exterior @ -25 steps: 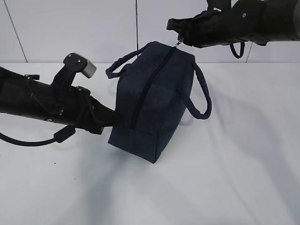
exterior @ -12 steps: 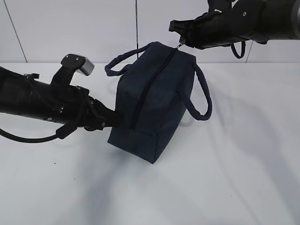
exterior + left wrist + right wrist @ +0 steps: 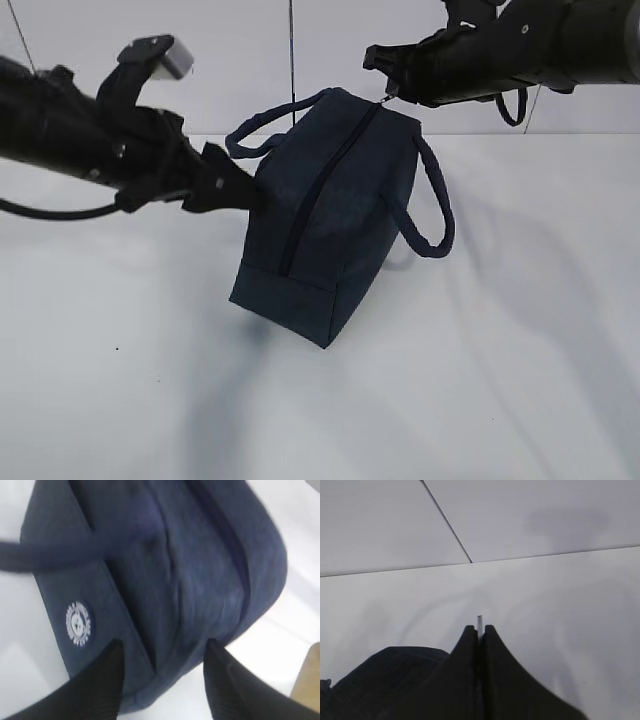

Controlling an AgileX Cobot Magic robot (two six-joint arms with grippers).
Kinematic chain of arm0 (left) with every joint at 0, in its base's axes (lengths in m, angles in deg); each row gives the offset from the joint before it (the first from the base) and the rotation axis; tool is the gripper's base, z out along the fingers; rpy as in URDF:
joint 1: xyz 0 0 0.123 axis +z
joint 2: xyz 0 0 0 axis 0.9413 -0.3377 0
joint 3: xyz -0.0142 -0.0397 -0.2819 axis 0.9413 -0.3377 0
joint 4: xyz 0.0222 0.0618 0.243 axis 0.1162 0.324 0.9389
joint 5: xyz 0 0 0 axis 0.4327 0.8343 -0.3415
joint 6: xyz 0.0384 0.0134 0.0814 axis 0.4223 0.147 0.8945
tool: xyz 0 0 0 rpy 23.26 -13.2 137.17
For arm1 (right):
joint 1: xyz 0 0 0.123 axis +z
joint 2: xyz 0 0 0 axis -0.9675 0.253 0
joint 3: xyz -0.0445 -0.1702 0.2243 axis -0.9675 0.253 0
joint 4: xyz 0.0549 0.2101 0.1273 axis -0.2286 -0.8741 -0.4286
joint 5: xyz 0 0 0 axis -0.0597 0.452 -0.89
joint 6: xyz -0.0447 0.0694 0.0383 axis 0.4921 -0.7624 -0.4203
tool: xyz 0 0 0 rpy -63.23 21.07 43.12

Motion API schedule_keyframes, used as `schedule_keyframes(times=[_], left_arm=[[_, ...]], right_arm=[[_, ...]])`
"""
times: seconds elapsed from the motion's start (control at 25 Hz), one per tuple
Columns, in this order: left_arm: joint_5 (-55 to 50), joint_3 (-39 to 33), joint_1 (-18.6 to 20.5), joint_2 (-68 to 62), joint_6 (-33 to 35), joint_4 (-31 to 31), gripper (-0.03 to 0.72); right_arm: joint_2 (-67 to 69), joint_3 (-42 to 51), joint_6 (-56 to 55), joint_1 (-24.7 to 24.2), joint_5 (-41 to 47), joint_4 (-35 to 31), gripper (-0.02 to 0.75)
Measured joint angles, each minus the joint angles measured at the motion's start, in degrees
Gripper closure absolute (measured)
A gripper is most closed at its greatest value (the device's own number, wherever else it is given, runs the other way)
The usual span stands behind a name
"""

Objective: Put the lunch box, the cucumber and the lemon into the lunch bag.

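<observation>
On the tabletop (image 3: 520, 350) we pinch the zipper pull (image 3: 384, 96) in our right jaws, left jaws spread around the closed lunch bag (image 3: 325, 225); letting go of the pull likely comes next.

The left gripper (image 3: 250, 192) reaches in level, its fingers (image 3: 107, 677) spread apart against the lunch bag's (image 3: 330, 220) side. The right gripper (image 3: 385, 90) hovers at the bag's top, fingers (image 3: 492, 680) pinched tight on the metal zipper pull (image 3: 479, 622).

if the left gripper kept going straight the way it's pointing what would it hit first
The left gripper would most likely meet the lunch bag itself. In the left wrist view its open fingers straddle the bag's end, with navy fabric right between them, though whether they already touch is unclear.
</observation>
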Motion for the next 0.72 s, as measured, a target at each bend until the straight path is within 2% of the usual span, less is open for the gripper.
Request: schedule_keyframes(times=[0.16, 0.36, 0.72], left_arm=[[-3.0, 9.35, 0.0, 0.0, -11.26, 10.4, 0.316], [-4.5, 20.4, 0.0, -1.04, -21.74, 22.81, 0.326], [-15.55, 39.44, 0.0, -12.82, -33.27, 33.57, 0.328]], right_arm=[[0.0, 0.0, 0.0, 0.0, 0.13, 0.0, 0.721], [0.0, 0.0, 0.0, 0.0, 0.75, -1.05, 0.721], [0.0, 0.0, 0.0, 0.0, 1.09, -1.92, 0.721]])
